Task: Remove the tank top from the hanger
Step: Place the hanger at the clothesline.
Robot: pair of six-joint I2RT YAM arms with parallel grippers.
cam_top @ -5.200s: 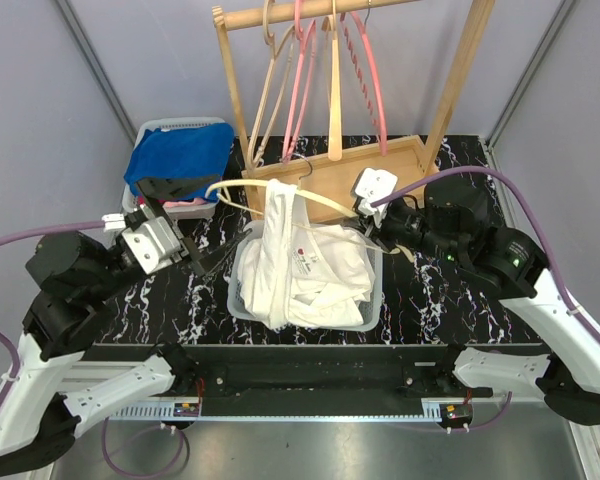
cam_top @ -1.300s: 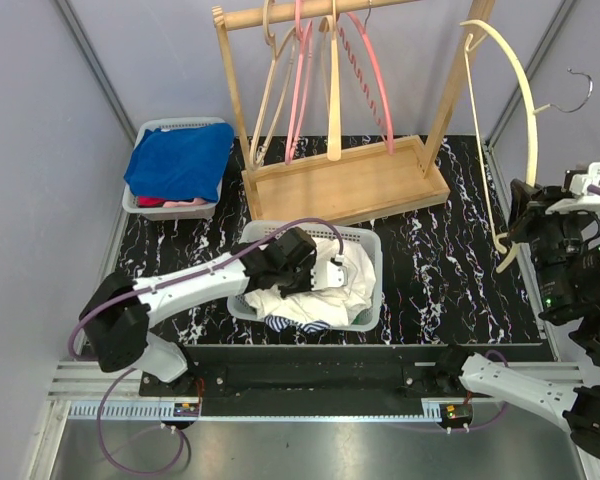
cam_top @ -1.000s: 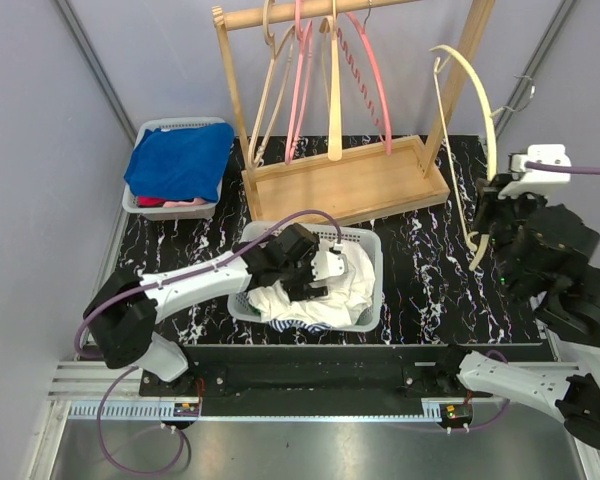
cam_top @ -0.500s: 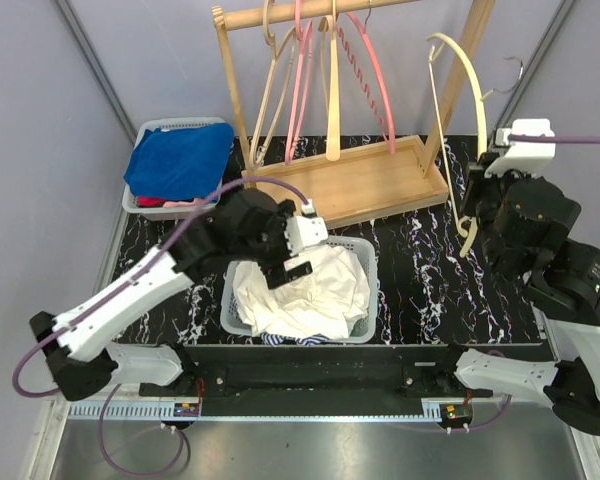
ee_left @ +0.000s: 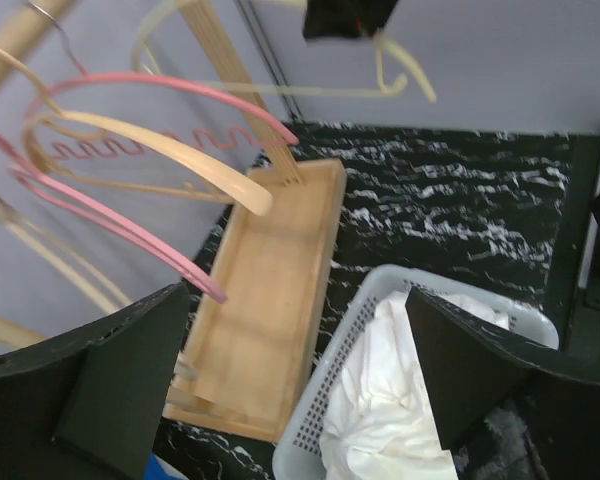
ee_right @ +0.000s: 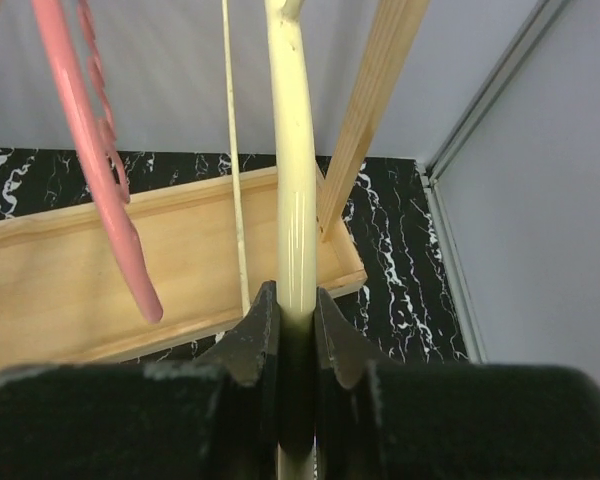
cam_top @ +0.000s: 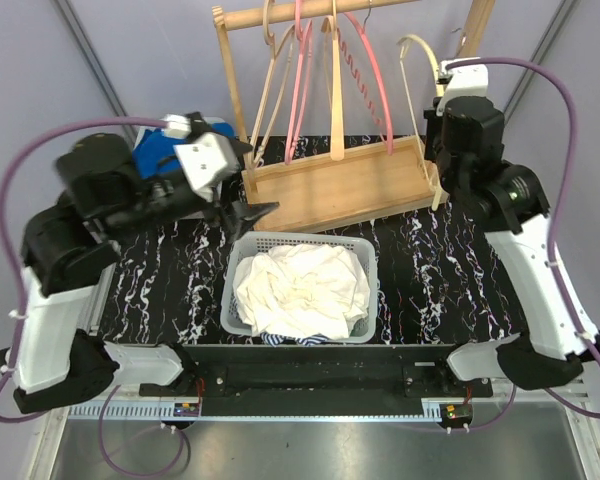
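White tank top [cam_top: 302, 288] is found crumpled in the basket [cam_top: 236, 262], already off the hanger [ee_right: 292, 200]. No strap is looped over anything.

The left gripper [ee_left: 295, 295] is held up in the air with its jaws spread wide, and nothing is caught between them. From the left wrist view, the tank top lies below the jaws and off toward the right finger [ee_left: 460, 370], well apart from both fingertips. No contact is made with the cloth or the basket rim. The wooden rack [cam_top: 330, 185] is seen straight ahead between the open fingers, with pink hangers [ee_left: 160, 90] hanging just beyond them to the left.

The right gripper [ee_right: 292, 335] is pinched shut on the cream hanger. The bar is clamped squarely between the two jaws and runs straight out ahead of them. It's bare, no fabric on it. The rack's upright post is just to the right of that bar, and a pink hanger hangs to its left. The tank top is well apart from these jaws, down in the basket and not seen in the right wrist view at all.
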